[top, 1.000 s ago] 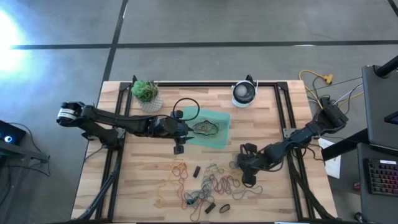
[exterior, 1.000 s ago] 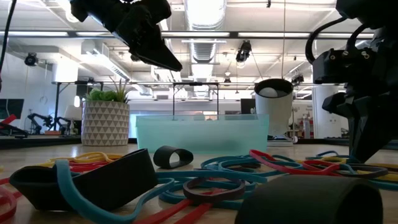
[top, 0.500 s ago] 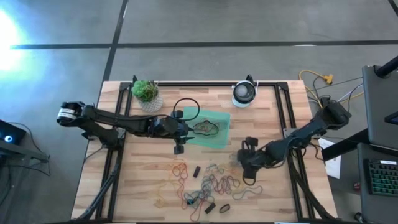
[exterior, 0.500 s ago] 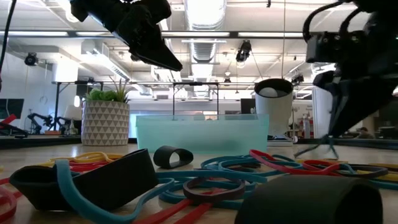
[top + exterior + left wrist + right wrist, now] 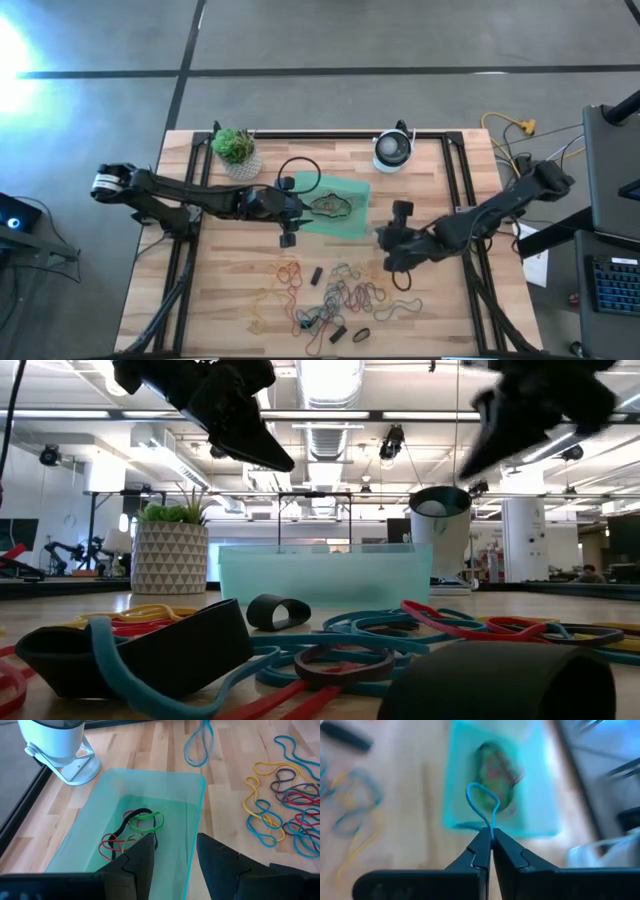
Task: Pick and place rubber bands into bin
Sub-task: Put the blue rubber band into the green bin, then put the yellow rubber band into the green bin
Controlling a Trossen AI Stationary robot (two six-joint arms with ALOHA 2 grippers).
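Pinching a blue rubber band, right gripper jaws closed, near bin | left gripper open, empty, over bin's edge

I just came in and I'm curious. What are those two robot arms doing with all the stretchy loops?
They are tidying rubber bands into the green bin. The right end effector is shut on a blue rubber band and carries it above the table, near the bin. The left end effector hovers open over the bin's edge, holding nothing. A few bands already lie in the bin, and many more are scattered on the table.
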